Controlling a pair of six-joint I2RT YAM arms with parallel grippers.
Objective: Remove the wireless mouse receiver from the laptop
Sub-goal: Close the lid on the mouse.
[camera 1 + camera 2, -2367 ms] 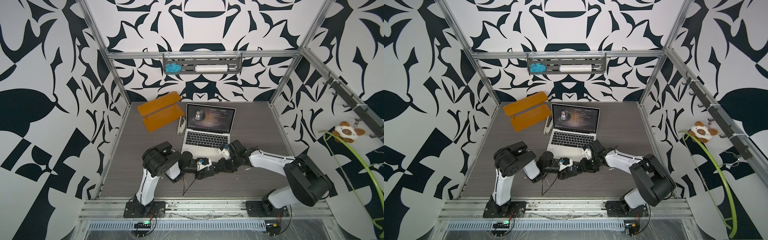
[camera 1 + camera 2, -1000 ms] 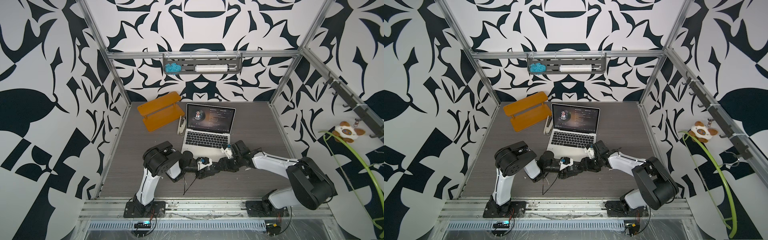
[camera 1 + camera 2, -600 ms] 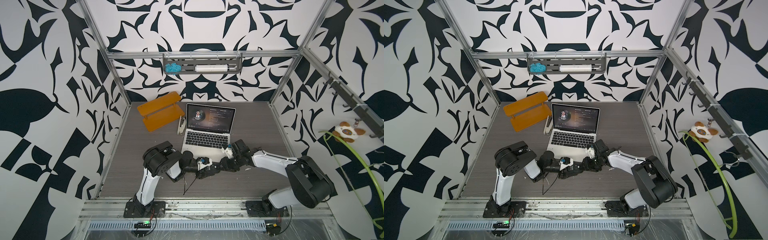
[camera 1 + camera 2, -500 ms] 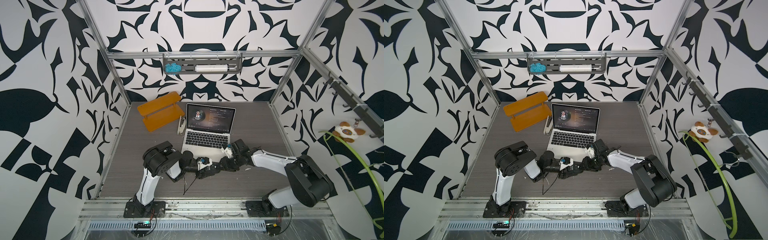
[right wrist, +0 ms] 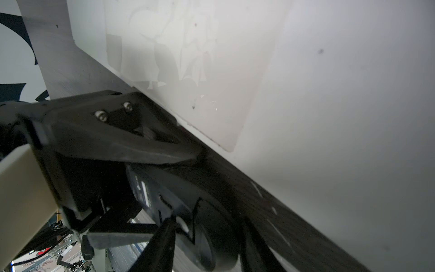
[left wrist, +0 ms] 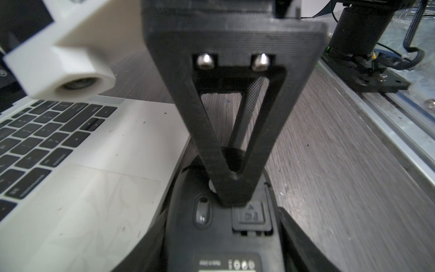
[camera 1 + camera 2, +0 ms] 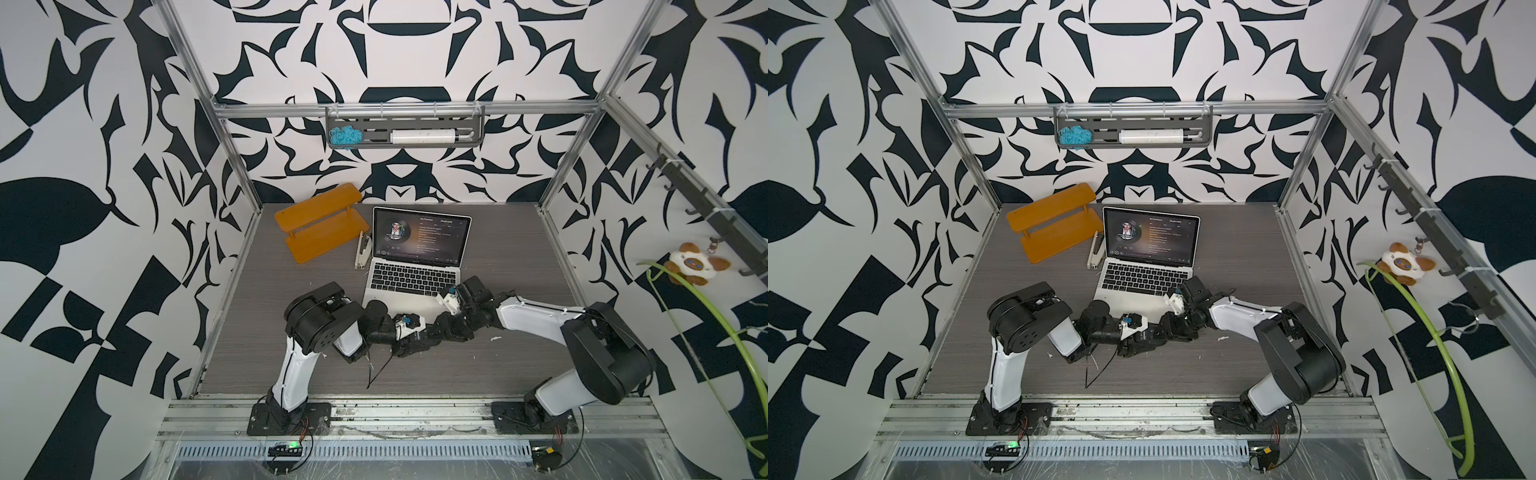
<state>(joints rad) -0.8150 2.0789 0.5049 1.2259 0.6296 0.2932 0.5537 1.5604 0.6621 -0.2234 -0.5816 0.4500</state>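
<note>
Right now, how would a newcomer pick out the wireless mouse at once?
Find the open silver laptop mid-table. Just before its front edge, between the fingers of the left end effector, sits a black oval plastic mouse, flipped belly-up. Only it, among the black robot parts there, shows a printed label and a small hatch.

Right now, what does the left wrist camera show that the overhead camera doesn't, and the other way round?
Only the left wrist view: the underside of a black mouse, label and switch showing, held in the left hand, with the right hand pointing its tip down at it.
Only a top view: the laptop with its lit screen, the orange rack, the stapler, a hanging plush toy, both arms whole.
Both: the laptop's keyboard and trackpad, and the grey wood table.
</note>
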